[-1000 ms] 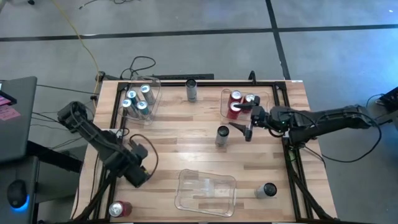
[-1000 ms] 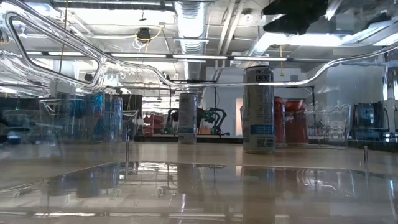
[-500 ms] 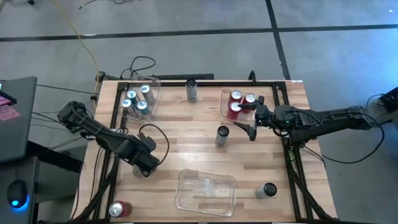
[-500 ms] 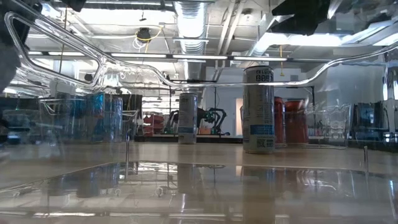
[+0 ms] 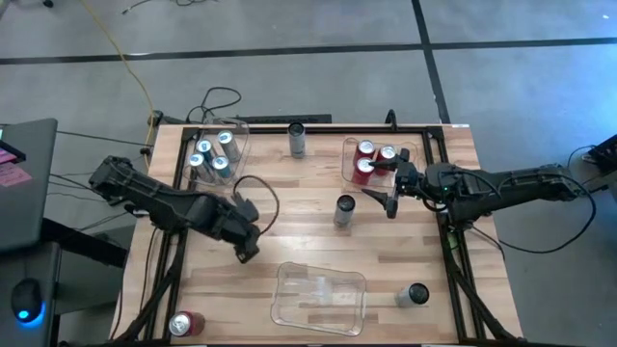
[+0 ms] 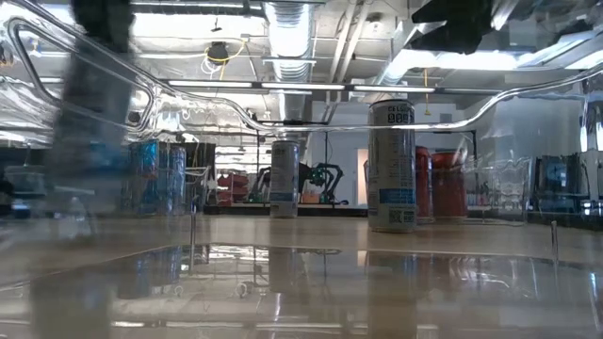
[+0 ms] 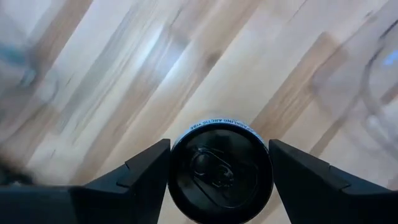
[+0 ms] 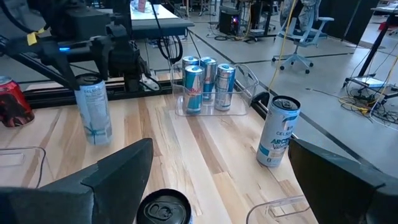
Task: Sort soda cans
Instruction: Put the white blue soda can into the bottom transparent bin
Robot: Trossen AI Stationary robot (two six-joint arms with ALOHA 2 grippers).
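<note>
My left gripper [image 5: 248,245] is over the table's middle left, pointing down and shut on a pale soda can with a black top [image 7: 221,175]. The right wrist view shows the same can [image 8: 93,111] upright under that arm. My right gripper [image 5: 385,199] hovers open beside the clear bin of red cans [image 5: 370,160], above a grey can [image 5: 344,210] that stands on the wood. Silver-blue cans [image 5: 213,154] stand in a clear bin at the far left. Single cans stand at the far edge [image 5: 297,138] and near right [image 5: 415,294]. My left gripper pinches the can just below its top rim [image 7: 176,163], one finger [image 7: 146,169] on each side of the round wall. The fingers come from above, pointing steeply down. The can stays upright and looks lifted a little off the wood.
An empty clear bin [image 5: 319,296] sits at the near middle, to the right of my left gripper. A red can [image 5: 186,323] is at the near left corner. Bare wood lies between the bins in the middle of the table.
My left gripper has carried the can toward the table's right edge and a little toward the far edge, turning about its own axis as it went. The can has stayed upright in the hold.
</note>
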